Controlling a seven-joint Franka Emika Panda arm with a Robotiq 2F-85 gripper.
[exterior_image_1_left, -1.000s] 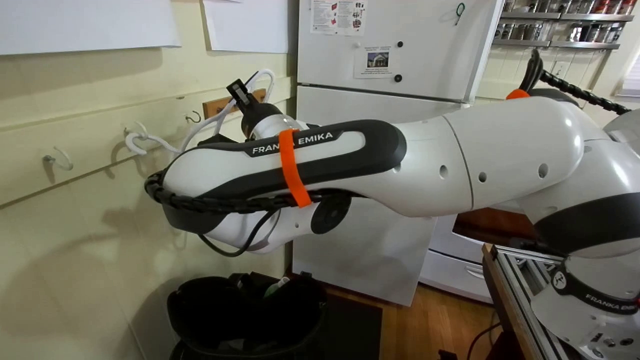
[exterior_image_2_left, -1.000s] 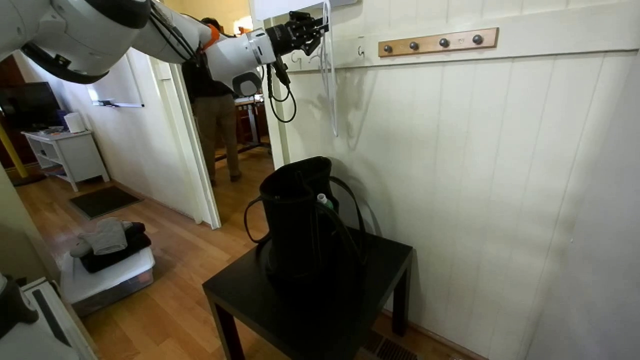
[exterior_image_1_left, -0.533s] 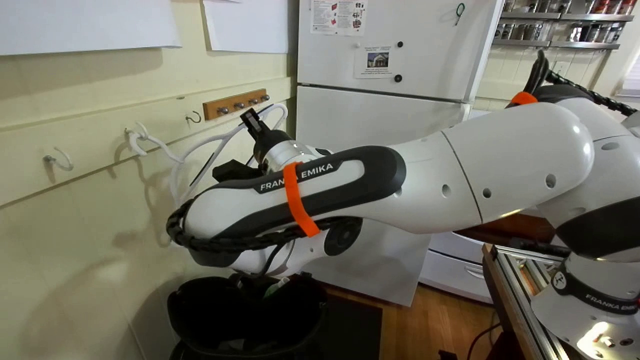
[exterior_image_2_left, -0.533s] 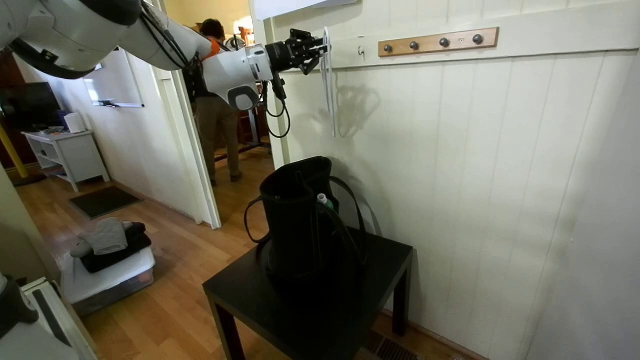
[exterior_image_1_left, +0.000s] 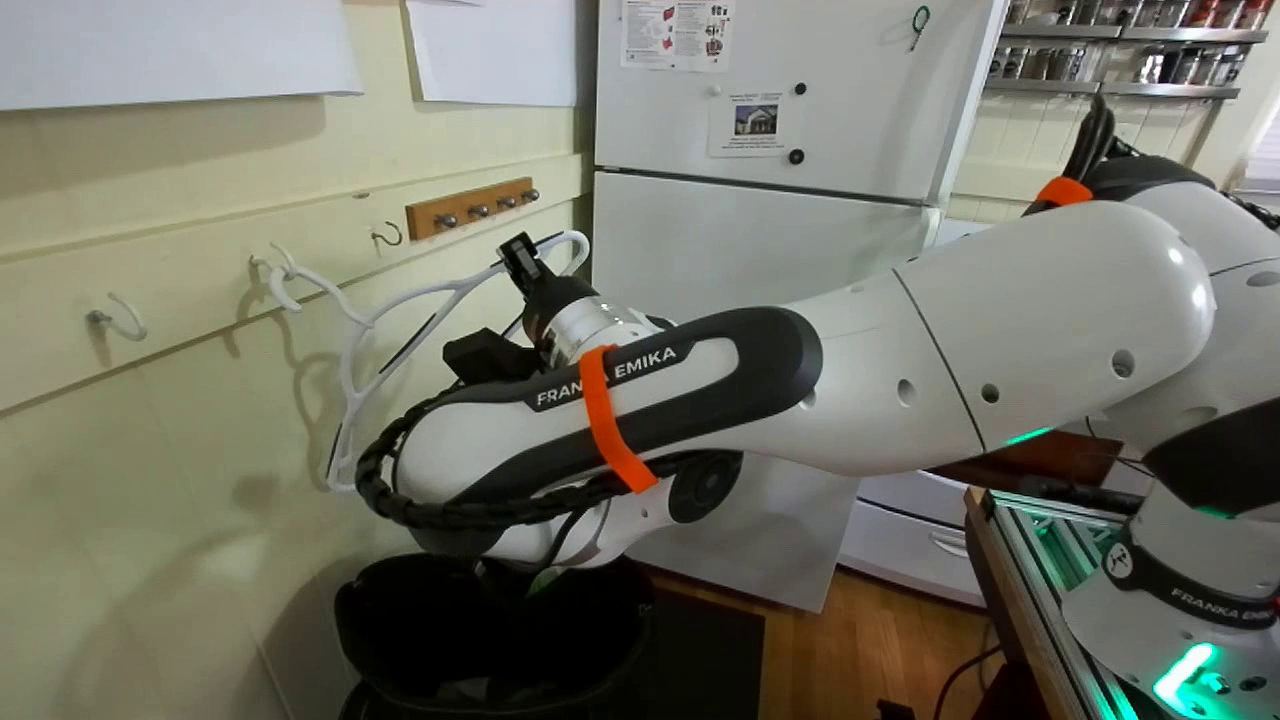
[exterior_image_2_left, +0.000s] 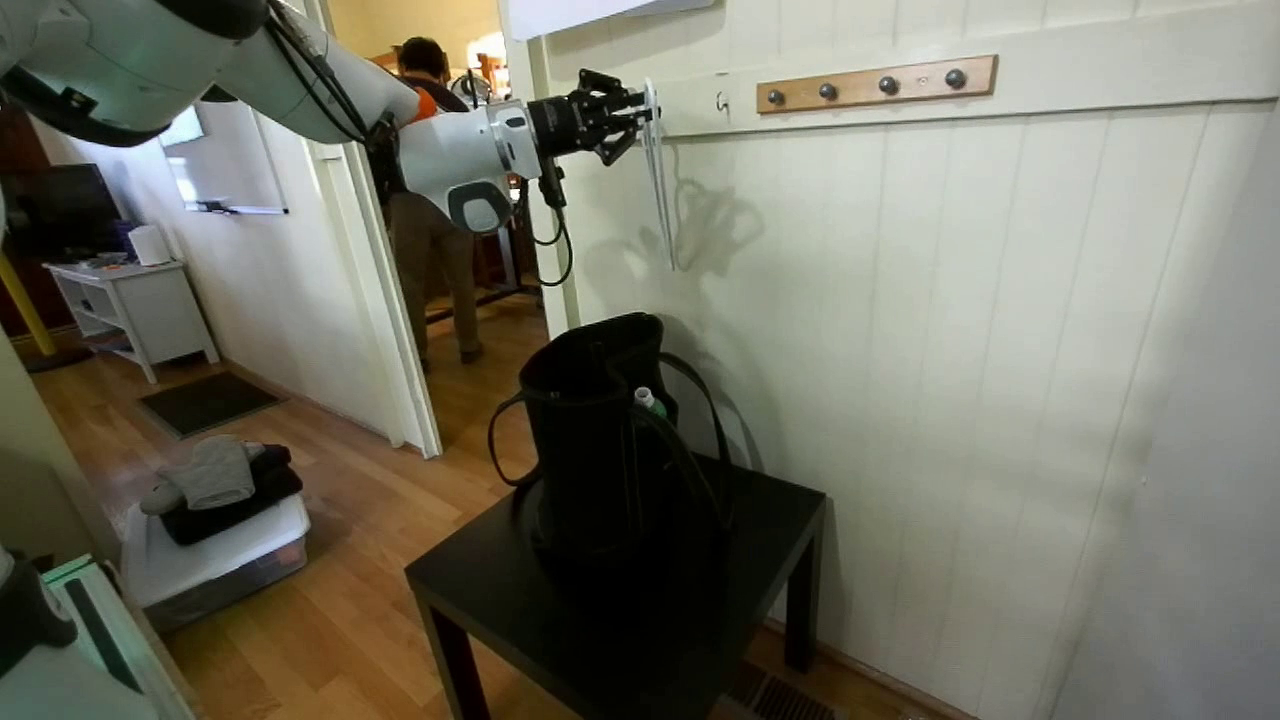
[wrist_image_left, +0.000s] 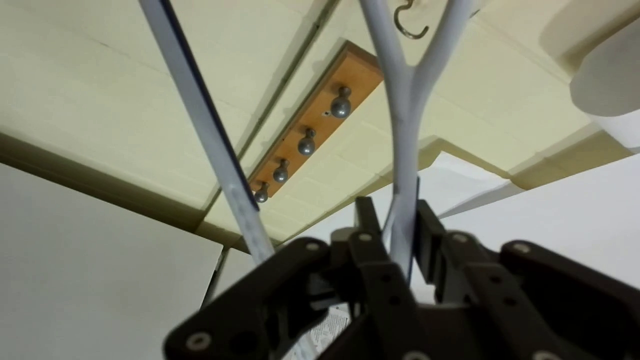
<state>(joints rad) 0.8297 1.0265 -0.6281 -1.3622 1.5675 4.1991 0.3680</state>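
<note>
A white hanger (exterior_image_1_left: 462, 287) with dark strips along its arms is beside the wall in both exterior views. My gripper (exterior_image_1_left: 518, 246) is shut on one of its arms, just past a fork. In the wrist view the hanger (wrist_image_left: 406, 125) runs up from between the gripper's fingertips (wrist_image_left: 397, 217); another bar crosses at left. Its curved hook end lies close to a white wall hook (exterior_image_1_left: 283, 252); I cannot tell whether they touch. In an exterior view the hanger (exterior_image_2_left: 660, 190) appears almost edge-on beyond my gripper (exterior_image_2_left: 643, 108).
A wooden rail (wrist_image_left: 320, 120) with several knobs and a metal hook (wrist_image_left: 410, 34) are on the wall. Below, a black bag (exterior_image_2_left: 590, 460) stands on a black table (exterior_image_2_left: 640, 640). A white fridge (exterior_image_1_left: 720, 260) is behind the arm. A person (exterior_image_2_left: 430, 220) stands beyond the doorway.
The arm and gripper have moved down and drawn back from the wall, and the gripped part of the hanger came along. The wooden rail is uncovered. The base light now glows green.
</note>
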